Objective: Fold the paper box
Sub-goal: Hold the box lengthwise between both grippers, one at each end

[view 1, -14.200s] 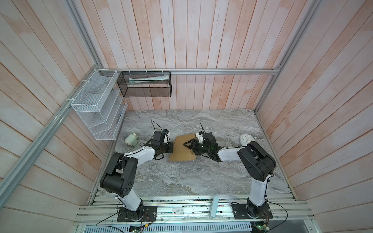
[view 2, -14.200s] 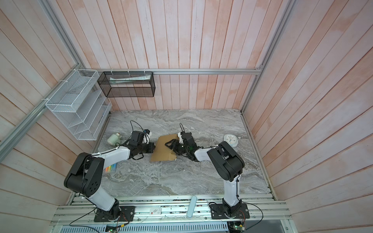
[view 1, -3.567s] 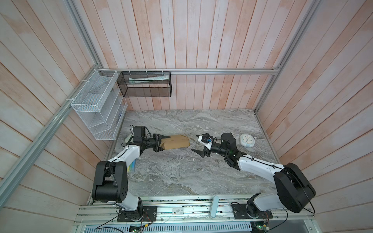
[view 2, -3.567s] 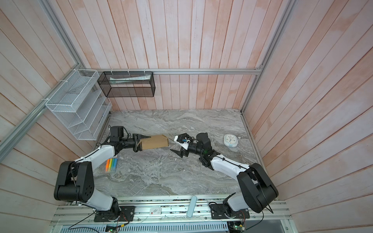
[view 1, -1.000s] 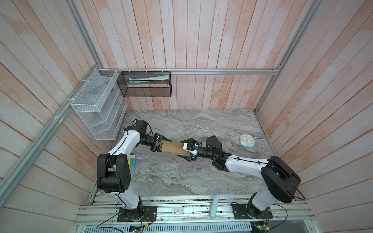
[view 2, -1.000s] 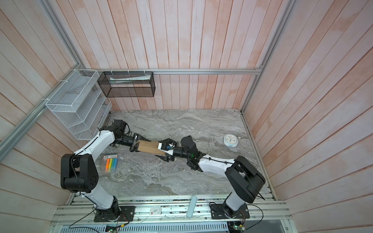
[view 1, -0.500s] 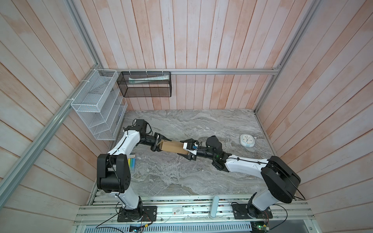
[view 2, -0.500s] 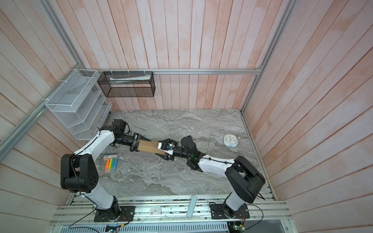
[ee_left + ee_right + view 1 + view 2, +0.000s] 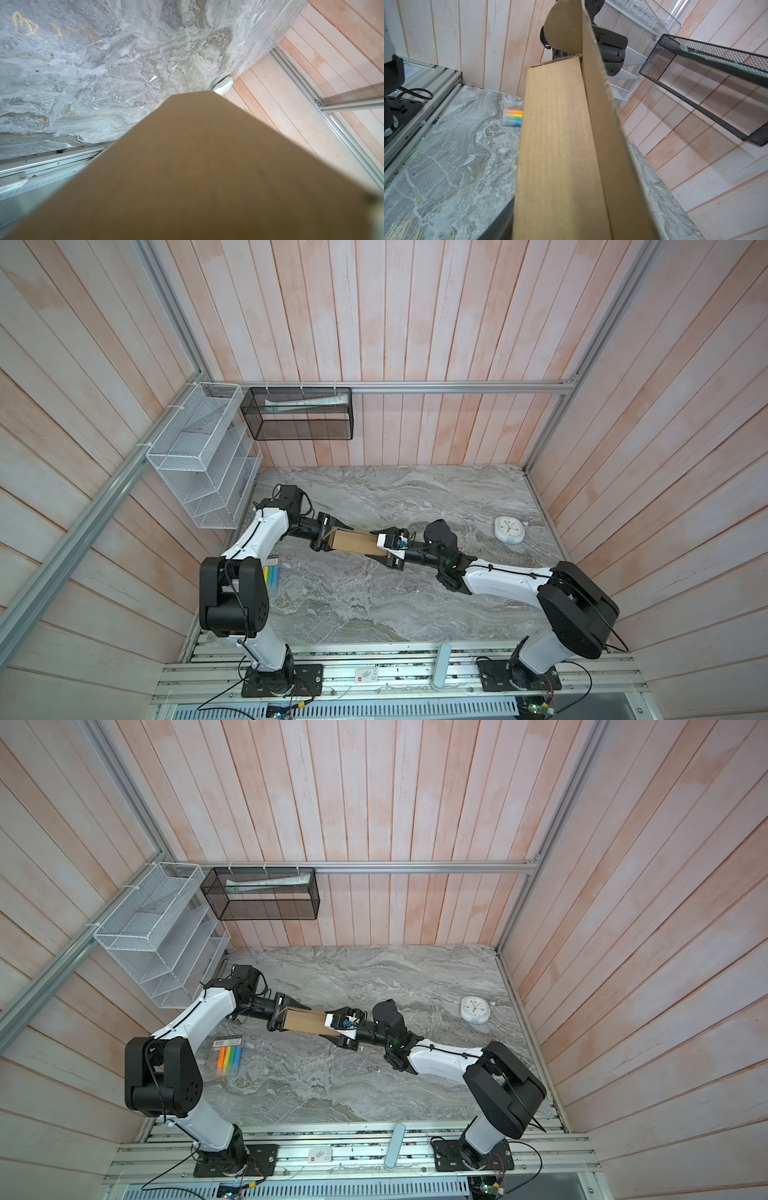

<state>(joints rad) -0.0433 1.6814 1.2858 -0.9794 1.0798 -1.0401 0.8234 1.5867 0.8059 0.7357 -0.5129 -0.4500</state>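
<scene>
Top views, table [image 9: 374, 605]: grey marble-look, wood-plank walls on 3 sides; both arms reach in twd the middle.
White wire rack [image 9: 199, 460]: tiered, hung on left wall.
Black mesh basket [image 9: 299, 414]: on back wall rail, a long pale item lies inside.
Paper box [image 9: 353, 542]: plain brown cardboard, partly folded, spans betw the two hands over table's centre-left. Right wrist view shows panels [image 9: 562, 145] folded against each other w/ a rounded flap at the far end.
Left hand [image 9: 328, 536]: jaws about half apart, clamped on box's left end.
Right hand [image 9: 380, 547]: fingers straddle box's right end, one each side; can't tell if they press it or just bracket it.
Clock [image 9: 509, 529]: white, round face, lies flat nr right wall, well apart from box.
Marker pack [image 9: 228, 1056]: clear sleeve, orange/yellow/green/blue, flat on table by left arm.
</scene>
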